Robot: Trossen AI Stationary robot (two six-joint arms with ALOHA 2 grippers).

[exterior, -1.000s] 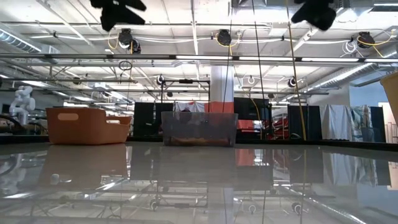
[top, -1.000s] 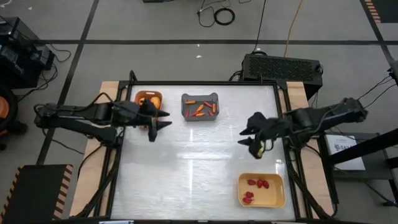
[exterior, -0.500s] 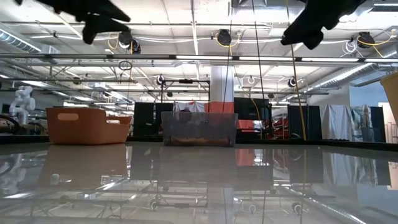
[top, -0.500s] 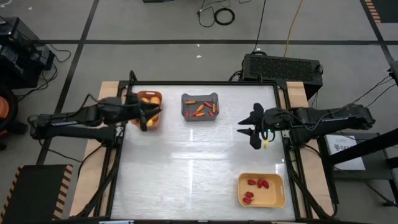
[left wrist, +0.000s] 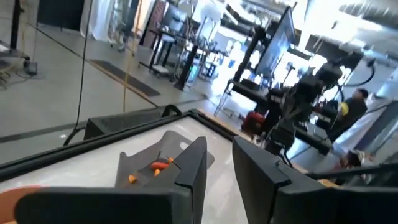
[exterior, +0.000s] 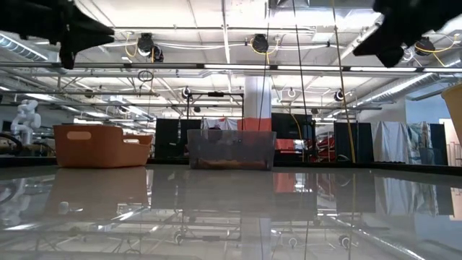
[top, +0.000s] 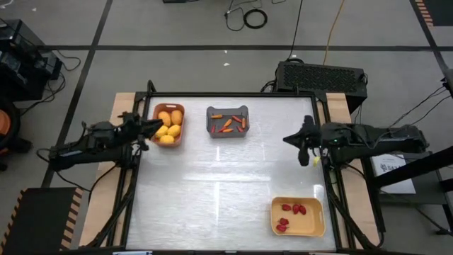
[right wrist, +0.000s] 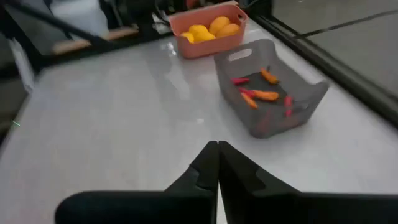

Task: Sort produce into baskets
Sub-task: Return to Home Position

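From above, left pincer (top: 150, 129) at counter's (top: 212, 191) left edge beside orange bin (top: 170, 105) of yellow fruits (top: 167, 128), peppers (top: 228, 125) in grey bin (top: 227, 134), berries (top: 290, 209) in yellow bin (top: 311, 223), right pincer (top: 291, 139) at right edge, level view, both arms high, left wrist, narrow gap, empty, right wrist, fingers pressed together, empty

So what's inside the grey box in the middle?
Slim orange and red peppers lie in the grey bin, open from above. Anything beneath the overlapping ones is hidden.
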